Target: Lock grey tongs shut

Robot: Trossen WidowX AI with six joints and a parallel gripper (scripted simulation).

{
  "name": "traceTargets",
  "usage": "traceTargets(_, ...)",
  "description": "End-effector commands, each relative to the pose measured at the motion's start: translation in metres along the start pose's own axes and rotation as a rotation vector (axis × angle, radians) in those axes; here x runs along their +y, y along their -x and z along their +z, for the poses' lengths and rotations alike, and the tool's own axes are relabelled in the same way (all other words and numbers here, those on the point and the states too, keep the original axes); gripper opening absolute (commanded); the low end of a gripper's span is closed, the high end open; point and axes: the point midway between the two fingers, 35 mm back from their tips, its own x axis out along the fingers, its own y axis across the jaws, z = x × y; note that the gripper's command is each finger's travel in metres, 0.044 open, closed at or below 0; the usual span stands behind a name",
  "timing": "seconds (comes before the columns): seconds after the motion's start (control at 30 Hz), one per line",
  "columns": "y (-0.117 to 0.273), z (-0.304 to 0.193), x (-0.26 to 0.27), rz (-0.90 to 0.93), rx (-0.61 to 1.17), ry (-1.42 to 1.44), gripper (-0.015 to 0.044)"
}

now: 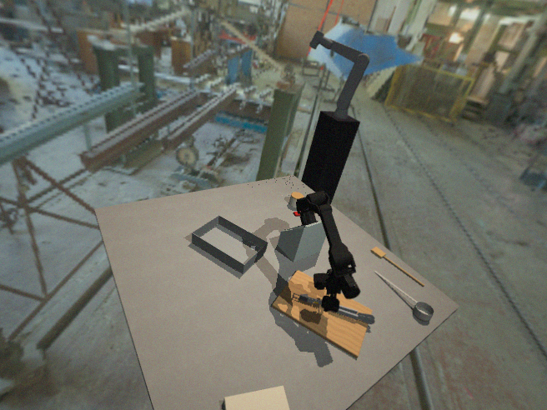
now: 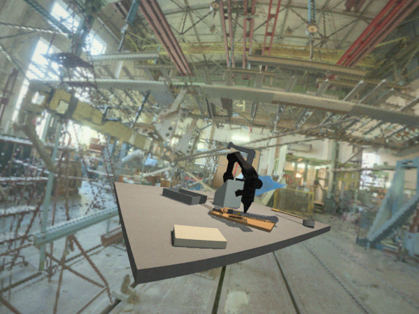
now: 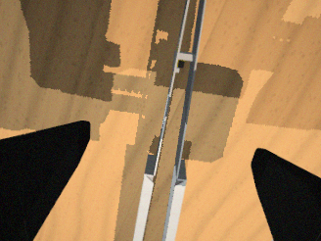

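Observation:
The grey tongs [image 1: 353, 313] [image 2: 264, 215] [image 3: 188, 113] lie lengthwise over the wooden board [image 1: 344, 340] [image 2: 259, 224] [image 3: 279, 211]. Their hinge end is over the board and the other end reaches past the board's right edge in the top view. In the wrist view their two arms are close together and nearly parallel, with a narrow gap. The lock inside the hinge cannot be seen. My gripper [image 1: 330, 305] [image 2: 246, 211] [image 3: 172, 143] points down over the tongs. Its fingers are wide open, one on each side, touching neither arm in the wrist view.
The dark rectangular tin [image 1: 216, 254] [image 2: 179, 196] stands at the left. A grey wedge-shaped block [image 1: 302, 243] [image 2: 228, 196] stands behind the board. A spatula [image 1: 403, 269] and a ladle [image 1: 423, 311] [image 2: 308, 223] lie to the right. A cream block [image 1: 256, 398] [image 2: 199, 236] lies toward the front.

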Motion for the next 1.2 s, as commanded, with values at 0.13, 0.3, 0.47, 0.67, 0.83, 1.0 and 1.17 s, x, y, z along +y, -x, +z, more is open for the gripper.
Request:
traceTargets(0.13,0.027,0.027,0.0,0.002,0.0,0.0,0.044)
traceTargets(0.3,0.075,0.089,-0.012,0.001,-0.006,0.002,0.044)
traceTargets(0.47,0.11,0.144,-0.034,-0.001,-0.01,0.002,0.044)
traceTargets(0.67,0.111,0.146,-0.035,-0.001,-0.01,0.002,0.044)
traceTargets(0.83,0.143,0.146,-0.034,0.006,-0.002,-0.008,0.044)
traceTargets(1.0,0.164,0.146,-0.035,0.01,0.002,-0.015,0.044)
traceTargets(1.17,0.164,0.146,-0.035,0.01,0.002,-0.015,0.044)
